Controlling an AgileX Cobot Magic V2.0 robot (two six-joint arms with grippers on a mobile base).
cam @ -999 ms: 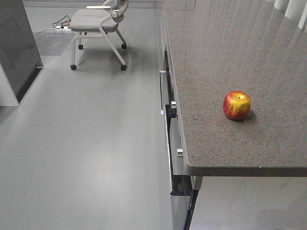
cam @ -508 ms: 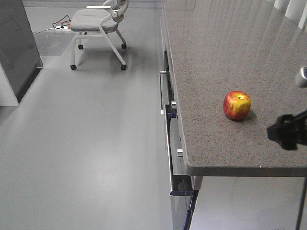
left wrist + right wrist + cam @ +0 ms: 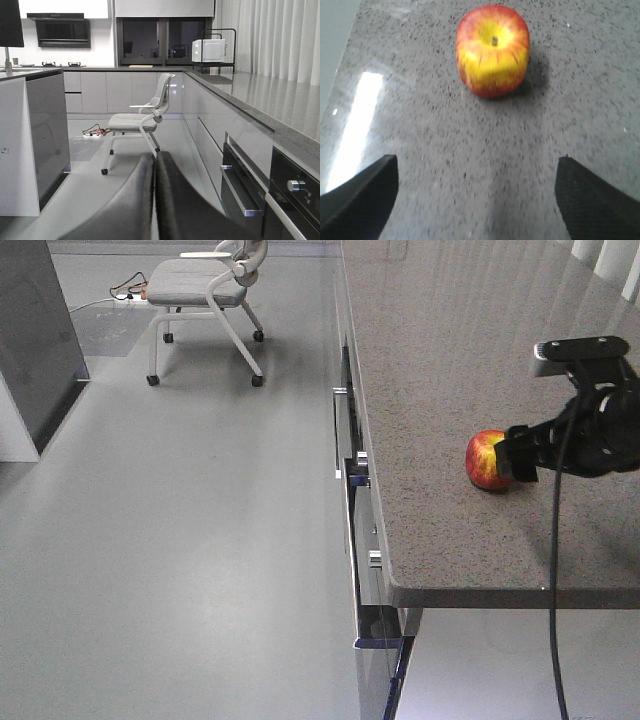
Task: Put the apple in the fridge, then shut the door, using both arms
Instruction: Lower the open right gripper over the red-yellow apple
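The apple stands upright on the speckled grey countertop, toward the countertop's near edge and set in from its floor-side edge.

In the front view, the right gripper reaches over the countertop and covers the apple's right side. From there you cannot tell whether it touches the fruit or how its jaws stand. A black cable hangs from the right arm past the countertop's near edge.

The right wrist view settles both questions. The apple sits stem dimple up on the countertop. The 2 black fingers are spread wide at the bottom corners, released, with bare countertop between them and the fruit.

The left gripper appears only in its own wrist view, where its 2 dark fingers are pressed together with nothing between them. It hangs out over the floor beside the countertop, above the countertop's level.

That view alone shows an oven knob under the countertop and a white microwave at the countertop's far end. The grey chair on the floor beside the countertop shows in this view and the front view.
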